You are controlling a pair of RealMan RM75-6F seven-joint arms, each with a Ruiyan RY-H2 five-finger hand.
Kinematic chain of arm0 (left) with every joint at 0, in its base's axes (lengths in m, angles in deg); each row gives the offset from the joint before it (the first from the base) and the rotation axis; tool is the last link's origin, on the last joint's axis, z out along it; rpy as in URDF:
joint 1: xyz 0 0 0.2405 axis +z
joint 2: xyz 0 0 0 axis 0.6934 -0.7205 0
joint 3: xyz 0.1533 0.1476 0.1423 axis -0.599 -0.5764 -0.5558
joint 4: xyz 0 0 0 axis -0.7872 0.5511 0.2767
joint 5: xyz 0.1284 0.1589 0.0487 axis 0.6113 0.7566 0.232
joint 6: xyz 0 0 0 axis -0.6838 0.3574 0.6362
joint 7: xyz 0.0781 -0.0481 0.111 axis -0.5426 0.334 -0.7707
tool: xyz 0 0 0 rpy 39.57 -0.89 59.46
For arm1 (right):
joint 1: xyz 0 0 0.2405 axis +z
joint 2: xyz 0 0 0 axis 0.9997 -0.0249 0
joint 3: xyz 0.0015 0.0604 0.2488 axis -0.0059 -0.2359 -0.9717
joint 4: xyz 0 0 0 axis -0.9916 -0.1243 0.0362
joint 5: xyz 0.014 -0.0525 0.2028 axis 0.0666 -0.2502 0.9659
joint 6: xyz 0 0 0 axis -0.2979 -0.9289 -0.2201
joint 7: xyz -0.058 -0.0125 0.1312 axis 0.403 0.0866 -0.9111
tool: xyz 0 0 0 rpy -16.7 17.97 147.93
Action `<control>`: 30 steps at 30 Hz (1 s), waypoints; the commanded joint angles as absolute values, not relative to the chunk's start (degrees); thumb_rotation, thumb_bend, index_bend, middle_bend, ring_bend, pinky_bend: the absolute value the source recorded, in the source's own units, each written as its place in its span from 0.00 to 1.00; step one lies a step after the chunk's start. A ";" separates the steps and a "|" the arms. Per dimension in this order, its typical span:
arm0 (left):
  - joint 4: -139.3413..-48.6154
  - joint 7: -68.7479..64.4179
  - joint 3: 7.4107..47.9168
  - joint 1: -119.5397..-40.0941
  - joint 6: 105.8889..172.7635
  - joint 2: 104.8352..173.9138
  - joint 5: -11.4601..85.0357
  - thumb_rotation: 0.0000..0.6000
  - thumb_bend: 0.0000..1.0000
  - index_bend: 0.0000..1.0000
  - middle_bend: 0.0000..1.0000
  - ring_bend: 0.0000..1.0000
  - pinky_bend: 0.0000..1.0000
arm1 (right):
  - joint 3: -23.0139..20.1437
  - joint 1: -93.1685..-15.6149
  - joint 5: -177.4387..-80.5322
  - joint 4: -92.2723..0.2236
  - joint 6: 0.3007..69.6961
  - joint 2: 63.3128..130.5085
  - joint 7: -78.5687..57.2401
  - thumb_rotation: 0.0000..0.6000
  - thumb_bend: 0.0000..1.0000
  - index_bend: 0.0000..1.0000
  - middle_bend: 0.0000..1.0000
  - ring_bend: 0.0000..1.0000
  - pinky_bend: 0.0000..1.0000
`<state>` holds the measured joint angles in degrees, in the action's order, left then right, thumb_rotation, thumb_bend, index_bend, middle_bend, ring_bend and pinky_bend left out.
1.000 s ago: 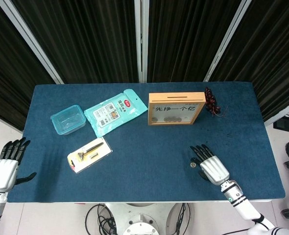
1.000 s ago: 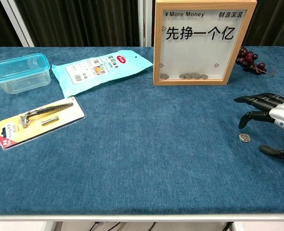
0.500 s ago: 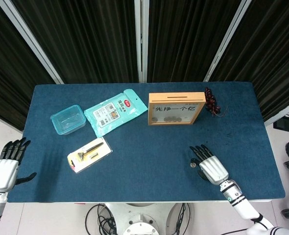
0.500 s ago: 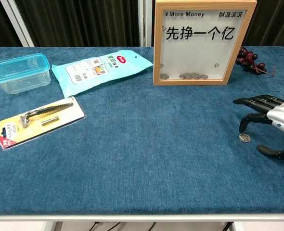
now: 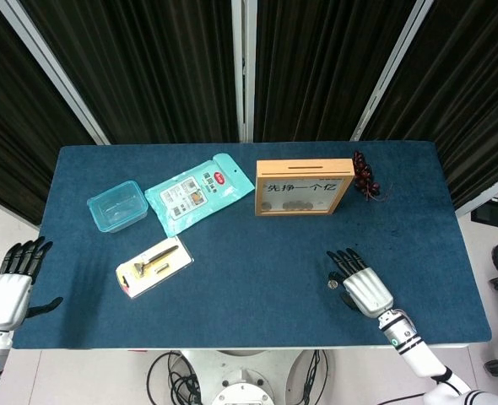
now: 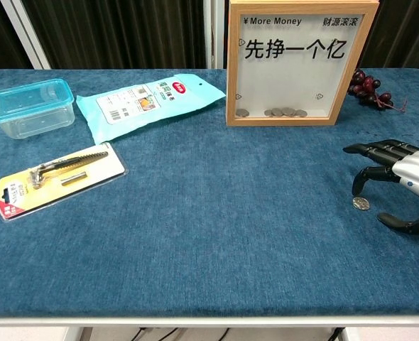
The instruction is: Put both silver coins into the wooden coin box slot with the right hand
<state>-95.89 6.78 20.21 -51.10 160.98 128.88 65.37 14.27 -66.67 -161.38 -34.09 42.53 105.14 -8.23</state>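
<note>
One silver coin (image 6: 361,204) (image 5: 332,285) lies flat on the blue cloth near the table's right front. My right hand (image 6: 401,183) (image 5: 361,287) hovers just right of it, fingers spread, one fingertip (image 6: 356,192) pointing down right above the coin and the thumb low to the right. It holds nothing. The wooden coin box (image 6: 299,62) (image 5: 304,187) stands upright at the back centre-right, with several coins behind its clear front and the slot (image 5: 302,162) on top. A second loose coin is not visible. My left hand (image 5: 11,283) hangs open off the table's left front corner.
A bunch of dark grapes (image 6: 370,89) lies right of the box. A teal wipes packet (image 6: 148,99), a clear blue-lidded container (image 6: 30,106) and a carded razor (image 6: 57,176) lie on the left half of the table (image 6: 195,234).
My right hand has lowered a fingertip closer over the coin. The coin and the left hand have not moved.
</note>
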 commanded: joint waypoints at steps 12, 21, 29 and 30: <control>-95.68 7.20 20.19 -51.22 160.63 128.82 65.21 1.00 0.00 0.00 0.00 0.00 0.00 | 14.01 -66.58 -161.18 -34.28 41.46 105.31 -7.55 1.00 0.33 0.38 0.02 0.00 0.00; -95.22 7.68 20.17 -51.31 160.41 128.97 65.13 1.00 0.00 0.00 0.00 0.00 0.00 | 13.88 -66.65 -161.36 -34.00 41.61 105.57 -7.27 1.00 0.34 0.41 0.03 0.00 0.00; -94.64 8.31 20.12 -51.47 160.16 129.15 65.17 1.00 0.00 0.00 0.00 0.00 0.00 | 13.73 -66.76 -161.68 -33.08 42.10 106.22 -6.85 1.00 0.34 0.46 0.03 0.00 0.00; -94.53 8.42 20.11 -51.48 160.13 129.18 65.17 1.00 0.00 0.00 0.00 0.00 0.00 | 13.68 -66.74 -161.70 -32.98 42.12 106.31 -6.79 1.00 0.34 0.47 0.04 0.00 0.00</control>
<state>-94.56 8.39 20.12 -51.47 160.14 129.16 65.17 13.70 -66.75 -161.69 -33.00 42.12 106.29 -6.81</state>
